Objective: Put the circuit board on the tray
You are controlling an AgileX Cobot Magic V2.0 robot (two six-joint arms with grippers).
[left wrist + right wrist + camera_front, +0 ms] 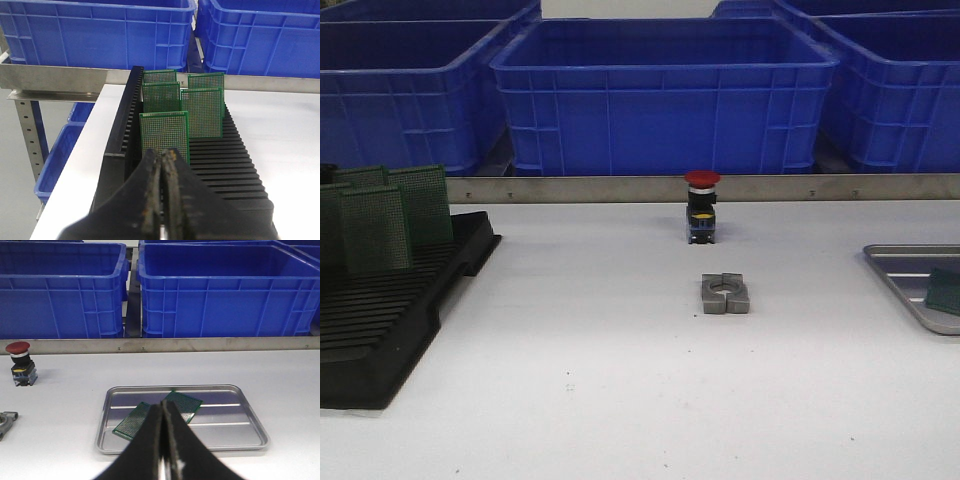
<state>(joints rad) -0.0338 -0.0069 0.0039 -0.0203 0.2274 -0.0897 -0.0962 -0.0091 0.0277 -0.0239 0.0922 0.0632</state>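
Both grippers, left (162, 200) & right (164, 440), were pressed together, empty; 2 boards (134, 421) lay in tray (250, 435).

Two green circuit boards (159, 417) lie flat in the tray (250, 432), fingers (150, 445) pressed together.

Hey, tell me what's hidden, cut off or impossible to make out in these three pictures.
- Shallow silver metal tray: front view, cut off by the right edge; only a corner of one green circuit board on it shows.
- Two green perforated circuit boards on the tray: right wrist view, near ends hidden behind the right gripper.
- Black slotted rack: front view, cut off by the left edge.
- Arms: absent from the front view.
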